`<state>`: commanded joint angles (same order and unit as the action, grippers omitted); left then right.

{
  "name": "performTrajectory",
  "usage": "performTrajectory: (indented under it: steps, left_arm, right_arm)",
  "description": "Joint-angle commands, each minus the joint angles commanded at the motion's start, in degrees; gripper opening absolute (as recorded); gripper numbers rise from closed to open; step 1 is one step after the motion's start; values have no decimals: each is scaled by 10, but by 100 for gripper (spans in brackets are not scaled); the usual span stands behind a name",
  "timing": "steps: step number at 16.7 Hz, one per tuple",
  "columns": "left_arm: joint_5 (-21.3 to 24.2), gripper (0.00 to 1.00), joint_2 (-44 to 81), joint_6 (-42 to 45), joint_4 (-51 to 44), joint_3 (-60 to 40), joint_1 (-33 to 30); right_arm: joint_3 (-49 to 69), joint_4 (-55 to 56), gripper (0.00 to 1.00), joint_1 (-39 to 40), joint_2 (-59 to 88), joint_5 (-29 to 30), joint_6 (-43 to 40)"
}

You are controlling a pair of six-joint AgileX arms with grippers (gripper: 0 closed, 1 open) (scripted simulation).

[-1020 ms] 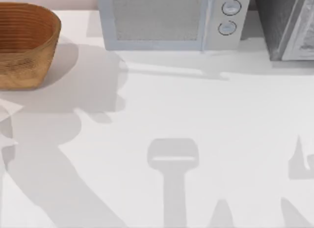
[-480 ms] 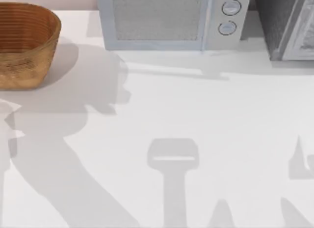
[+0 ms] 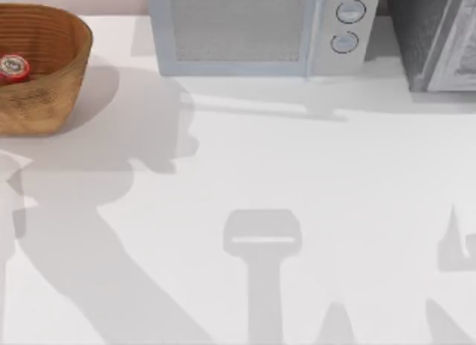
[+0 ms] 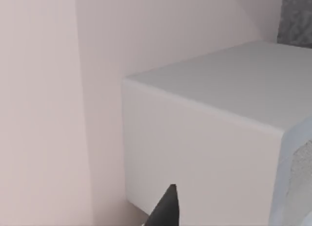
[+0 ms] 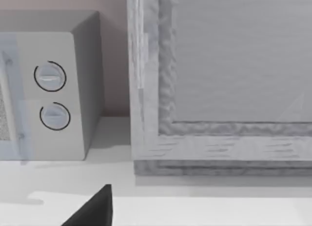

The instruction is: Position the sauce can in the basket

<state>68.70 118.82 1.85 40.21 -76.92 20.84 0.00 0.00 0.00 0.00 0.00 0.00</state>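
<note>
The sauce can [image 3: 13, 67], red with a silvery round top, lies inside the basket [image 3: 63, 70]. The basket is a tan woven one at the table's far left back corner. It is cut off by the top view's left edge, and the can shows near its front rim. A dark part of my left gripper [image 4: 166, 209] shows low in the left wrist view, in front of the microwave's pale side. A dark part of my right gripper [image 5: 95, 210] shows low in the right wrist view, over the white table.
A pale microwave [image 3: 256, 33] stands at the back centre, with two round knobs [image 5: 51, 94] on its right side. A grey textured cabinet [image 3: 439, 36] stands at the back right. Arm shadows fall across the white table [image 3: 297, 159].
The sauce can now lies in the basket, where earlier frames showed none. The left arm's shadow shifted slightly to the right a second ago and has held since.
</note>
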Motion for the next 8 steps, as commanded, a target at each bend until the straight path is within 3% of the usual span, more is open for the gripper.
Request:
performTrajectory:
  steps: [2, 8]
  left_arm:
    - [0, 98, 0, 0, 0, 0, 0]
    - [0, 100, 0, 0, 0, 0, 0]
  right_arm:
    - [0, 0, 100, 0, 0, 0, 0]
    - [0, 0, 100, 0, 0, 0, 0]
